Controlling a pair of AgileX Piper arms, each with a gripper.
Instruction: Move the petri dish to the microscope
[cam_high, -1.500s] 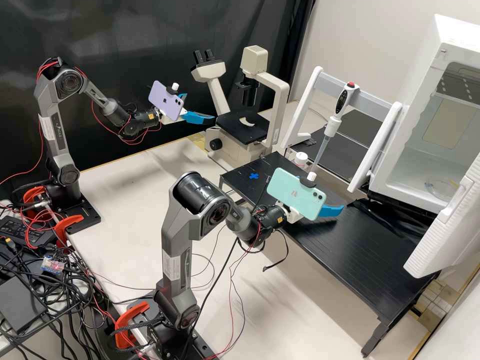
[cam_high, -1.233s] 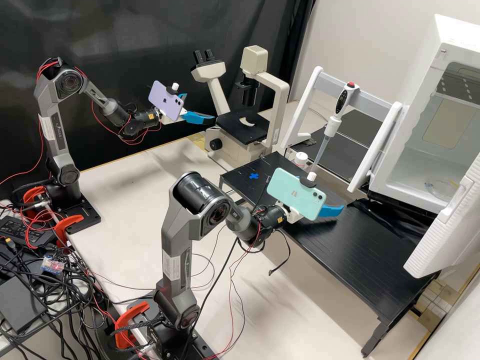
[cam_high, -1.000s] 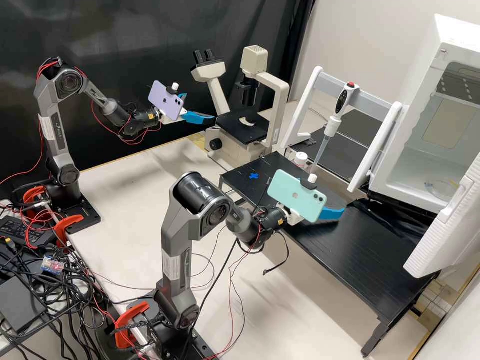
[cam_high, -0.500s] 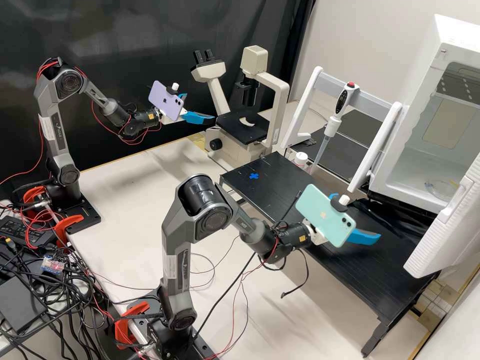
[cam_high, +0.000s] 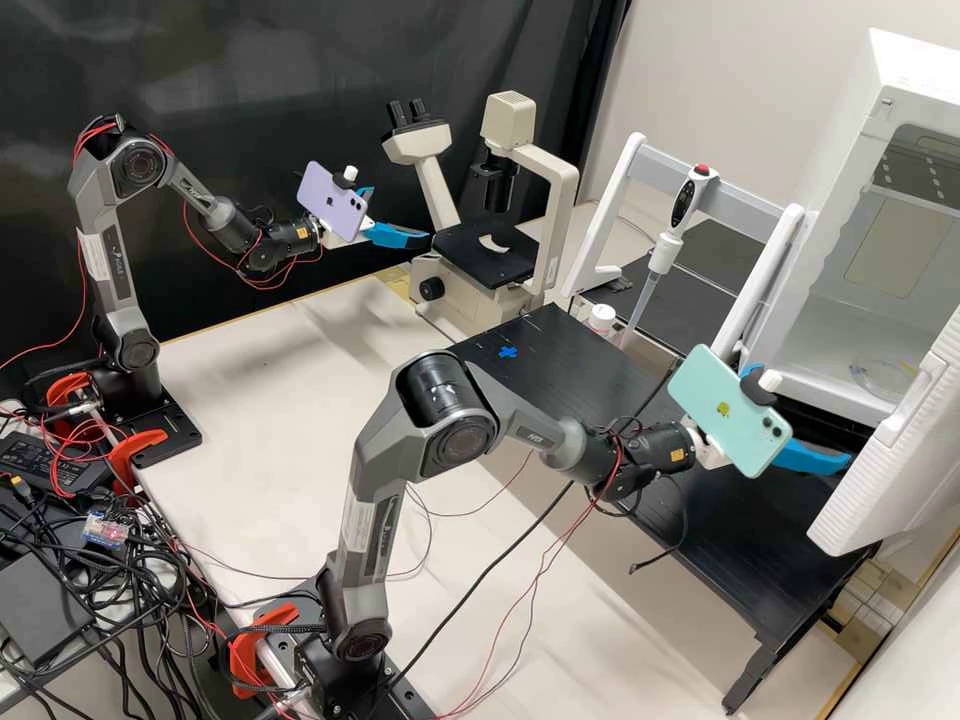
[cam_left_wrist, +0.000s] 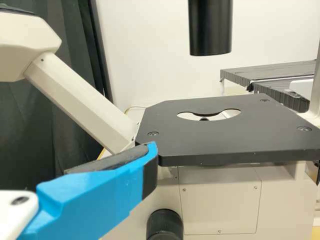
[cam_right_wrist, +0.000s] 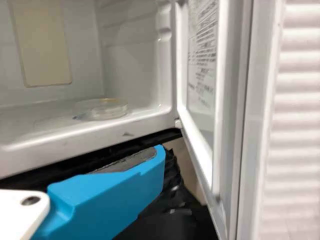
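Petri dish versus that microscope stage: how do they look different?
The petri dish is clear, while the microscope stage is black. The dish is round; the stage has straight edges. The dish sits inside the open white chamber, whereas the stage stands outside it. Both lie flat.

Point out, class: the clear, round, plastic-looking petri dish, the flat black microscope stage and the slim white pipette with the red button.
Petri dish (cam_right_wrist: 108, 113): right wrist view, on its clear side wall.
Microscope stage (cam_left_wrist: 222, 140): left wrist view, on its top surface.
Pipette (cam_high: 662, 256): high view, on its white lower body.
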